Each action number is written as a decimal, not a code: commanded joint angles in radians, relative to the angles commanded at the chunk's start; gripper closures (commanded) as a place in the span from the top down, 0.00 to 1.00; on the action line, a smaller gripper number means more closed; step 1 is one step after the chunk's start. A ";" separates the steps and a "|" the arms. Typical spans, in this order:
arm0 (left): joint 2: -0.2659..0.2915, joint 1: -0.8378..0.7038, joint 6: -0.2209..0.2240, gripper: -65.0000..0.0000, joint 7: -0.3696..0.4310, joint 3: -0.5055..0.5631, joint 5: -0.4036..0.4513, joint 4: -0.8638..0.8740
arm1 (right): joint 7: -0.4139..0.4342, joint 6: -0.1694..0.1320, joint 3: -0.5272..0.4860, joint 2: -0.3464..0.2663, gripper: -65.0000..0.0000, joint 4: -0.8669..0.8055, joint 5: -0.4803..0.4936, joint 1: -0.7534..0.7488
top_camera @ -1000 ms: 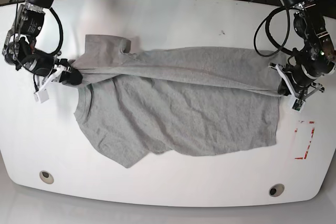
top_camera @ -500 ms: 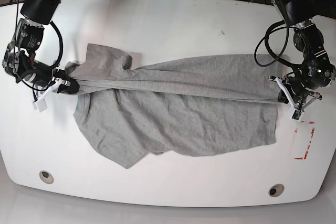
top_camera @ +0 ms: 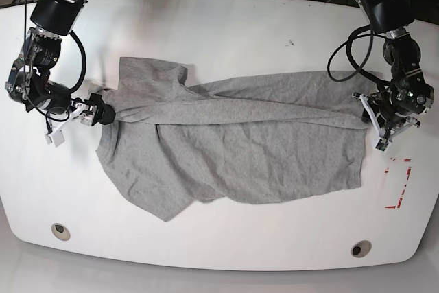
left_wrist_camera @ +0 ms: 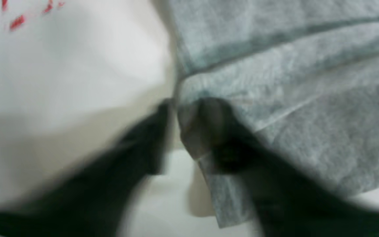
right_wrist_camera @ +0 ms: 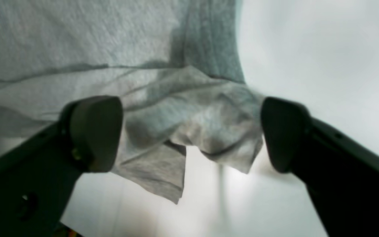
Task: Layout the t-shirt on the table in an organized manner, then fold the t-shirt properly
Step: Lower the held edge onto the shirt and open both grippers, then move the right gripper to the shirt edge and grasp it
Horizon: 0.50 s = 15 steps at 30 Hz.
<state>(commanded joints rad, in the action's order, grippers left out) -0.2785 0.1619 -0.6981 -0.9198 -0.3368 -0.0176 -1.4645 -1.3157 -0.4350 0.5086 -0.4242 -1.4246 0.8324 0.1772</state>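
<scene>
Both arms are at the folded edge of the shirt (top_camera: 233,142): earlier the stretched band sat tauter, now it is lying slacker at about the same height. Step in hand, by judgement: layout, the garment being pulled straight across the tabletop, folding not yet begun. Right gripper (right_wrist_camera: 189,131): jaws standing wide apart, bunched cloth hanging between the pads without either pad pressing it, so the hold is apparently being let go. Left gripper (left_wrist_camera: 176,112): jaws nearly together, pinching the hem corner, though blur is making the contact hard to confirm. Shirt: lying mid-table, grey, creased, lower half flat, upper edge doubled over itself, one end close to the red dashed mark (top_camera: 400,183). Next move, by judgement: re-gripping the loose end and drawing the doubled edge outward so the body is lying single-layered
</scene>
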 joint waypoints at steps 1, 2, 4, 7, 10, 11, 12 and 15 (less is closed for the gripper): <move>-0.002 0.000 0.000 0.68 0.000 0.000 0.008 -0.002 | -0.002 0.000 0.002 0.000 1.00 -0.023 0.000 -0.015; -0.003 0.000 0.000 0.75 0.000 0.000 0.014 -0.002 | -0.006 0.000 0.003 0.000 1.00 -0.043 0.000 -0.025; -0.005 0.002 0.000 0.89 0.000 0.000 0.021 -0.002 | -0.017 0.000 0.006 -0.002 1.00 -0.095 0.002 -0.044; -0.005 0.006 0.000 1.00 0.002 0.000 0.037 -0.005 | -0.018 -0.002 0.009 0.000 1.00 -0.173 0.002 -0.077; -0.005 0.003 0.000 1.00 0.003 0.000 0.052 -0.058 | -0.018 -0.002 0.012 0.003 1.00 -0.256 0.018 -0.143; -0.005 0.002 0.000 1.00 0.003 0.000 0.054 -0.078 | -0.018 -0.002 0.018 0.005 1.00 -0.278 0.031 -0.164; -0.005 0.002 0.000 1.00 0.003 0.000 0.055 -0.101 | -0.018 -0.002 0.031 0.008 1.00 -0.296 0.049 -0.190; -0.005 0.000 0.000 1.00 0.003 0.000 0.057 -0.158 | -0.018 -0.002 0.060 0.035 1.00 -0.316 0.101 -0.252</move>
<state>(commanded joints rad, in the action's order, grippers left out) -0.2831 0.1619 -0.6981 -0.9168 -0.3368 0.0391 -1.6226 -1.3341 -0.4365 0.5685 -0.3890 -1.7407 0.9337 -0.0744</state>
